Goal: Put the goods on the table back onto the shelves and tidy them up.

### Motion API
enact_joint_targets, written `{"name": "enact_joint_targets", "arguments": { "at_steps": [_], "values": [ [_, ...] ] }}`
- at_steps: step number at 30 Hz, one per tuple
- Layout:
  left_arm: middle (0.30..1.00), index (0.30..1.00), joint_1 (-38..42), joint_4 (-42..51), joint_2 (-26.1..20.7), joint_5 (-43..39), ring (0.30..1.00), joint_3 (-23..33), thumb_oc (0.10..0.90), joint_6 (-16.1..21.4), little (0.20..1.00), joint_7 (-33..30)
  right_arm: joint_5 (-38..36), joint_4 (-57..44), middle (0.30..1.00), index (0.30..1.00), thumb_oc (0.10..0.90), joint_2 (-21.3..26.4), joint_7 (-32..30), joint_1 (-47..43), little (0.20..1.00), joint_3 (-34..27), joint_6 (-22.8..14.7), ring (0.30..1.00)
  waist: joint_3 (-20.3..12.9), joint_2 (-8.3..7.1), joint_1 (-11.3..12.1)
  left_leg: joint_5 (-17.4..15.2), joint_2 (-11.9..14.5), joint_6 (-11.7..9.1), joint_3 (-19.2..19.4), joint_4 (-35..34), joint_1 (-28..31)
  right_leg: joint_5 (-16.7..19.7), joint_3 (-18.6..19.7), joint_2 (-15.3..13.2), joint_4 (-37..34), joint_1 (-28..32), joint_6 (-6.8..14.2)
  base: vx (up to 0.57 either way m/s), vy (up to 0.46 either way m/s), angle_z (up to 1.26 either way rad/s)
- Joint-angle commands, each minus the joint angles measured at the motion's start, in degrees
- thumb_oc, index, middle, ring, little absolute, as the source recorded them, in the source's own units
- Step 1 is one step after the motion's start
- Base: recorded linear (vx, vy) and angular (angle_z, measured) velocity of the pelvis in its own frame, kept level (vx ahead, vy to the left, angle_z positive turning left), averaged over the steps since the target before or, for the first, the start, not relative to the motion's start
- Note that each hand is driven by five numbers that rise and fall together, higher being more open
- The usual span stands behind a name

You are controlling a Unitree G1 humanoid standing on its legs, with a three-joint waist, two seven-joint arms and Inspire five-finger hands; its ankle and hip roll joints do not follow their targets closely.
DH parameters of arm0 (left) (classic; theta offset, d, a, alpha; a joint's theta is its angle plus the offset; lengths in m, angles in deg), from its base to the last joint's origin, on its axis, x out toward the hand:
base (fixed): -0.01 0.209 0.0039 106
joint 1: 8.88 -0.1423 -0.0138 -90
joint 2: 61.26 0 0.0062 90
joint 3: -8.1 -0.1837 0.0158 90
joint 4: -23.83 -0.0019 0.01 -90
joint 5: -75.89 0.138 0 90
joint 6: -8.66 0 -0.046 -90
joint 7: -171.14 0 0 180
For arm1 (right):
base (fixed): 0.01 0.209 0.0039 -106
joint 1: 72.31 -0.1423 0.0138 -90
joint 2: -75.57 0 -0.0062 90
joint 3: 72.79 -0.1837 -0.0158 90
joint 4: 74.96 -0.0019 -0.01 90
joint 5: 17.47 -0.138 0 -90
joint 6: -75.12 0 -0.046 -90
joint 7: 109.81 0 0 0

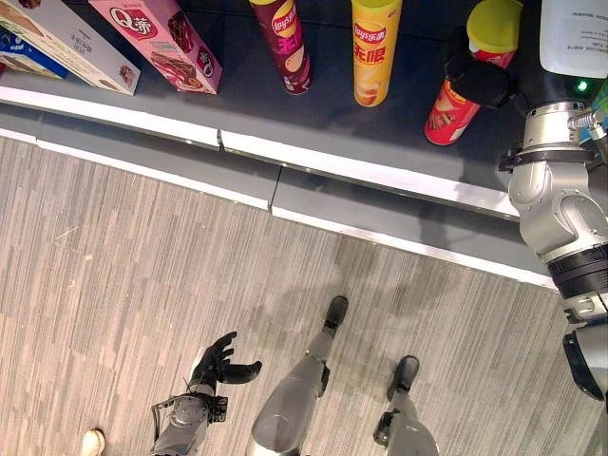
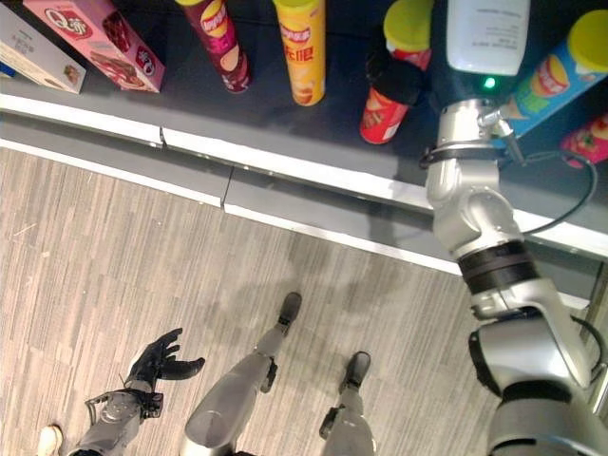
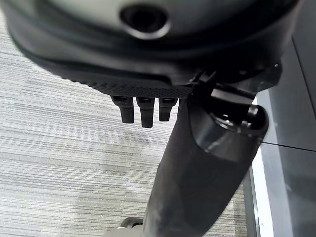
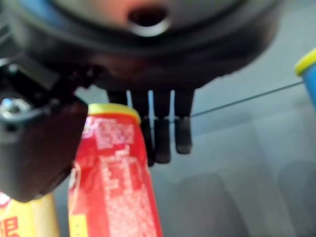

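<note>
A red crisp can with a yellow-green lid (image 1: 445, 116) stands on the dark shelf (image 1: 313, 123). My right hand (image 1: 480, 81) is up at the shelf against the can's upper half. In the right wrist view the can (image 4: 113, 187) sits between the thumb and the straight fingers (image 4: 163, 133), and the hand is closed on it. My left hand (image 1: 220, 364) hangs low over the floor, far from the shelf. It holds nothing, and its fingers (image 3: 142, 108) are relaxed and spread.
Left of the red can, the shelf holds a yellow can (image 1: 373, 52), a maroon can (image 1: 287, 43), a pink box (image 1: 161, 43) and a white box (image 1: 66, 38). A blue can (image 2: 556, 71) stands to its right. A person's shoe (image 1: 92, 442) shows at bottom left.
</note>
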Motion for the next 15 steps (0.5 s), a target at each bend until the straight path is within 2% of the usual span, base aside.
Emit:
{"name": "enact_joint_targets", "arguments": {
  "at_steps": [1,15],
  "values": [
    [0.9,0.9,-0.8,-0.21,-2.74,-1.2,0.9,-2.25,0.8,1.54,0.9,-1.74,0.48,-0.31,0.3,0.3,0.4,4.68,-5.56,-9.43,0.3,2.31,-0.62,0.3,-4.78,-2.14,1.5,-7.93,2.4,-3.37,-0.48,2.29,0.44,3.01,-0.93,-5.02,0.99,1.41,3.77,0.0,0.0,0.0],
    [0.9,0.9,-0.61,0.31,-3.11,-1.14,0.9,-3.12,0.8,1.67,0.9,-1.91,-0.03,4.67,0.3,0.3,0.4,5.16,-6.15,-12.06,0.3,4.8,0.43,0.3,-4.56,-2.02,1.71,-8.02,2.31,-3.42,-0.92,2.66,0.0,2.72,-1.19,-5.06,1.08,1.36,3.82,0.0,0.0,0.0]
  ]
}}
